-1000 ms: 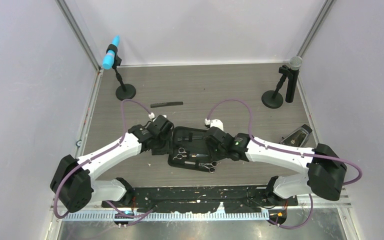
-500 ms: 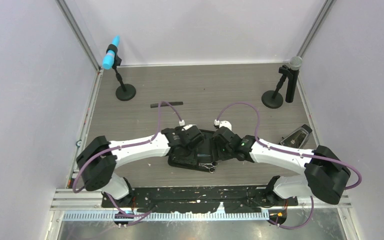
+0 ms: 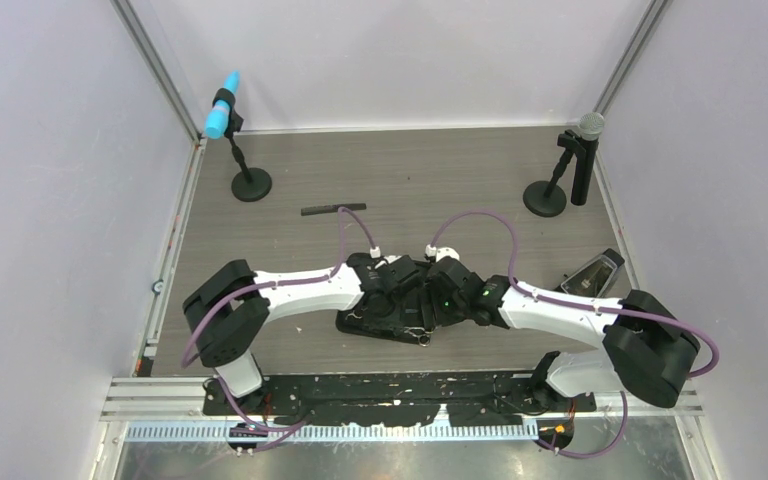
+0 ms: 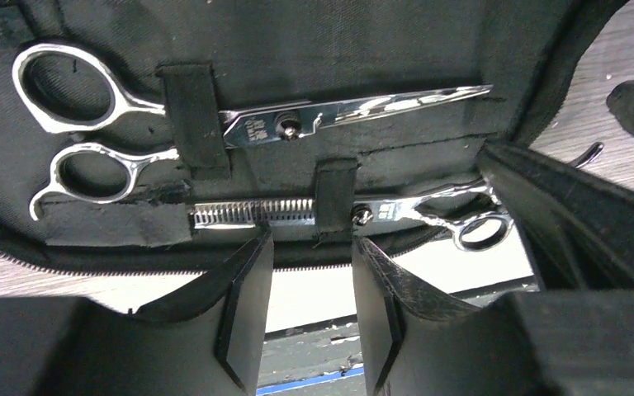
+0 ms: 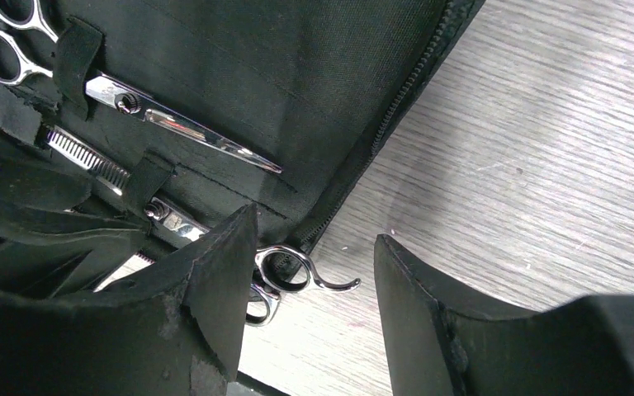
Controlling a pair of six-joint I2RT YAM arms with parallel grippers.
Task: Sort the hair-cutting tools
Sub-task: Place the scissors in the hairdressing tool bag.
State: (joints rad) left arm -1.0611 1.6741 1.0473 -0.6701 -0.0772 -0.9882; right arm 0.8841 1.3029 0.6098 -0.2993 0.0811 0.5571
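The black zip case (image 3: 358,322) lies open at the table's near middle. In the left wrist view the case (image 4: 338,41) holds two silver scissors under elastic straps: a plain pair (image 4: 297,124) above and a toothed thinning pair (image 4: 252,213) below. My left gripper (image 4: 312,243) is open and empty over the case's near edge, by the thinning blade. My right gripper (image 5: 315,231) is open, its left finger (image 5: 215,280) beside the thinning scissors' ring handle (image 5: 285,268), which sticks out past the zip. The black comb (image 3: 332,210) lies alone farther back. I cannot make out the clips.
A microphone with a blue head (image 3: 225,115) stands at the back left, a grey-headed one (image 3: 580,150) at the back right. A dark flat object (image 3: 592,272) lies by the right edge. Both arms crowd over the case.
My left arm has swung right from beside the case until its gripper is over the scissors. My right gripper has hardly moved sideways.
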